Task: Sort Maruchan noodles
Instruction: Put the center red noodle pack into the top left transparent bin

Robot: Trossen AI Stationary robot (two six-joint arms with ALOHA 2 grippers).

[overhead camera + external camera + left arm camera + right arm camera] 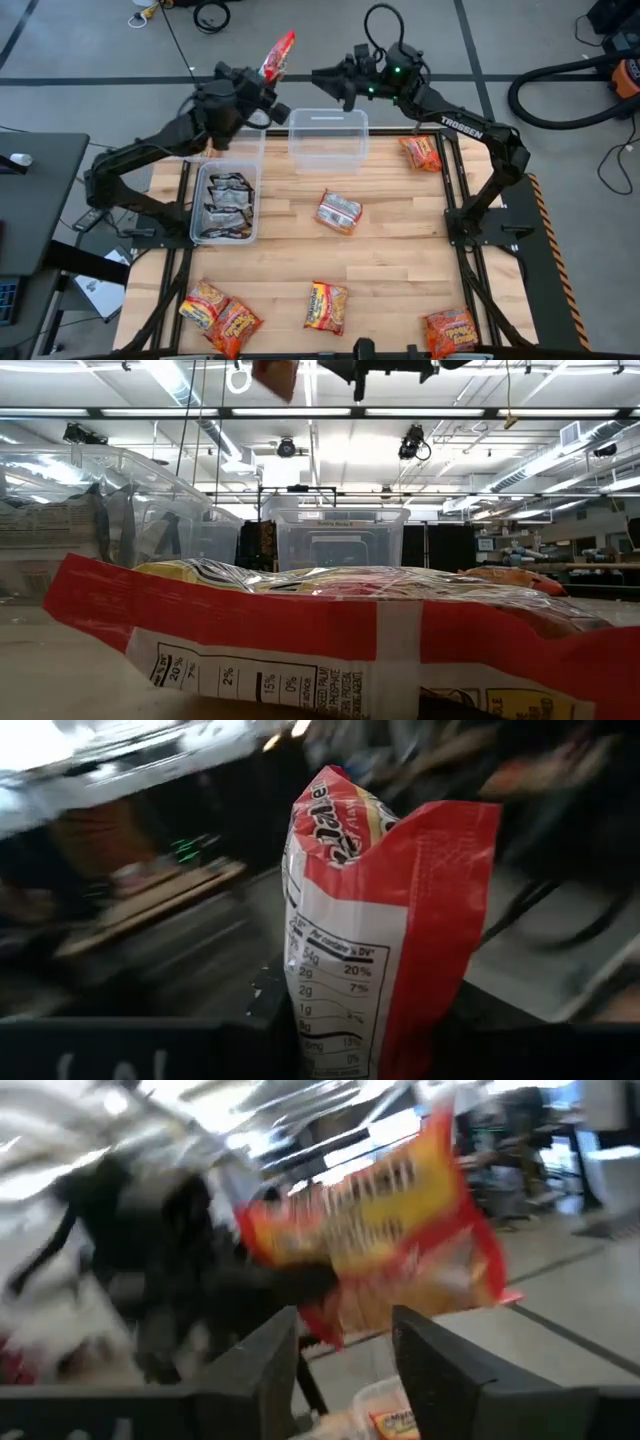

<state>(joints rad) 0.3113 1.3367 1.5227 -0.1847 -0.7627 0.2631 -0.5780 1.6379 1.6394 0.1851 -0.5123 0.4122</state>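
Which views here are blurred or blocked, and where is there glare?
Right wrist view: heavy motion smear over the yellow-and-red packet and the left claw. Left wrist view: background streaked, held packet's label legible. Low view: a close packet fills the foreground; ceiling lights glare. High view: sharp, evenly lit.

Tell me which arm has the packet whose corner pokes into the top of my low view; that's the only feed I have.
Observer: The left gripper holds it. It is an orange-red packet, standing up out of the fingers above the table's far edge.
Operator: Is the right arm on it too?
Observer: No. The right gripper is open, facing the packet but apart from it.
Operator: What's in the bins?
Observer: Only silver-black packets lie in the clear bin on the left side. Six loose packets lie on the table.
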